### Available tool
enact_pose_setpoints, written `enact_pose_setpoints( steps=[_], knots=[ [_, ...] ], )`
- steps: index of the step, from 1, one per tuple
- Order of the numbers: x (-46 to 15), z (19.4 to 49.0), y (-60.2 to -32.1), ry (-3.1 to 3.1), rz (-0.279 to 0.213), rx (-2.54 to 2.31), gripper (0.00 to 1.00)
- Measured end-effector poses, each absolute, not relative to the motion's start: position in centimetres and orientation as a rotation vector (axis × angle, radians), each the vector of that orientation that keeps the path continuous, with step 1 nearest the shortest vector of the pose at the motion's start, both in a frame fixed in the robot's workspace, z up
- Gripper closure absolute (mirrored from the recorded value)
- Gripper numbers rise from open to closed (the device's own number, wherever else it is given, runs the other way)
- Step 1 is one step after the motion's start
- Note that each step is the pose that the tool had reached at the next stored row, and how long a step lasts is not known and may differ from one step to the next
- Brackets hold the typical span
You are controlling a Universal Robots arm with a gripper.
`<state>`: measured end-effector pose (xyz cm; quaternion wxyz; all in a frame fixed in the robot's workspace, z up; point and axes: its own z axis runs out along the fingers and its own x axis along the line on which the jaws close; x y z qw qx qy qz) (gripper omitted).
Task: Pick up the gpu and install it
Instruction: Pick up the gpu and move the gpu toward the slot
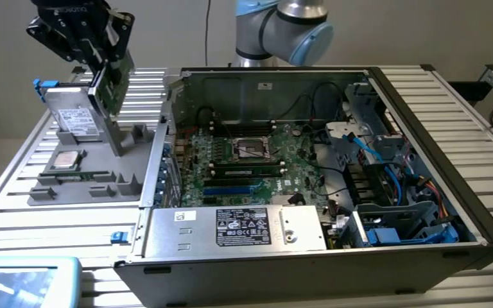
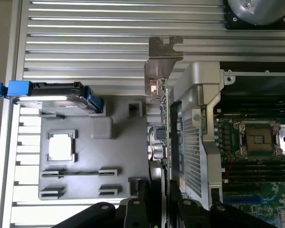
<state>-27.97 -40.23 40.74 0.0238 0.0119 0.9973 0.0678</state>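
I hold the gpu high over the grey fixture tray, at the exterior view's upper left. My gripper is shut on its top edge, and the card hangs on edge with its green board showing. In the wrist view the gpu appears edge-on between my two black fingers, and its silver bracket points away from my gripper. The open computer case with the motherboard lies toward the exterior view's right of the card.
A silver hard drive with blue clips and a processor chip rest on the grey tray. The power supply sits in the case's near side, with blue cables and drive cages beside it. The arm's base stands behind the case.
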Motion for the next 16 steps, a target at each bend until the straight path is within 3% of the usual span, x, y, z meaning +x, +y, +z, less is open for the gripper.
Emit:
enact_pose_setpoints(
  steps=[16],
  knots=[
    [-21.9,42.0,-41.2,3.098,0.227,0.039,0.72]
  ],
)
